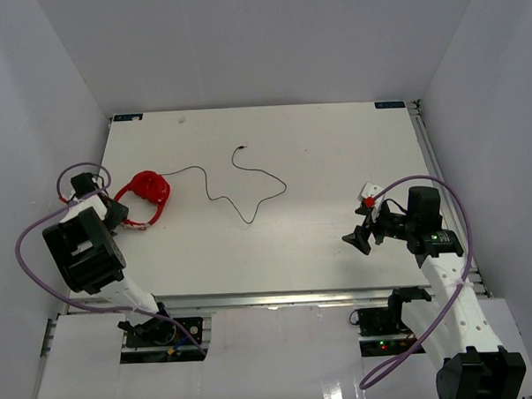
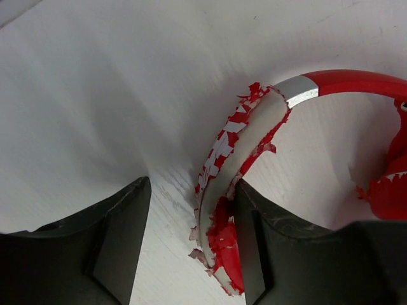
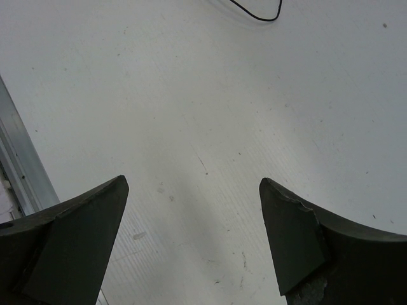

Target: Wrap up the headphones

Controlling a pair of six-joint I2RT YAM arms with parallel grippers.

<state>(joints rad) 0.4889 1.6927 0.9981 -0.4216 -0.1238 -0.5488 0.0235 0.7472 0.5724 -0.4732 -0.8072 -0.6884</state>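
The matte white, faintly ribbed table (image 1: 339, 249) carries the glossy red over-ear headphones (image 1: 148, 191) near its left edge. The left gripper (image 2: 191, 181) straddles their thin curved headband (image 2: 222, 152) (its red coating flakes off a pale underlayer), one dark jaw touching it and the other apart, so nothing is clamped. The right gripper (image 3: 193, 180) gapes wide over the table, holding nothing. The thin black cord (image 1: 248, 184) lies in loose waves toward the centre.
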